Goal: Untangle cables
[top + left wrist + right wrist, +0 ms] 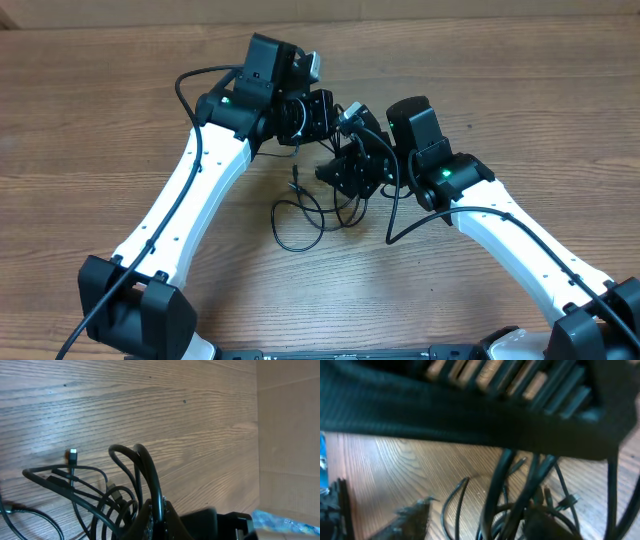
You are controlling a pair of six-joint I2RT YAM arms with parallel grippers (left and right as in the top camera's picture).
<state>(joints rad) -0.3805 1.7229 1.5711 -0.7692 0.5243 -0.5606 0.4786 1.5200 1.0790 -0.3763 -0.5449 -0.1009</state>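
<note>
Thin black cables (300, 215) lie in loose loops on the wooden table between the two arms, one plug end (295, 185) pointing up-table. My left gripper (318, 112) is above them and shut on a doubled strand. In the left wrist view that strand arches up from the fingertips (150, 515), and a silvery plug tip (73, 454) lies beyond the tangle (75, 485). My right gripper (345, 172) hangs high over the bundle. In the right wrist view its jaws stand apart, and several cable strands (495, 490) run through the gap, close to the right finger (550, 522).
The two grippers sit close together at the table's middle. A cardboard wall (290, 435) closes the far side. A dark blurred arm part (470, 415) fills the top of the right wrist view. The arms' own thick black wires (190, 85) loop beside the wrists.
</note>
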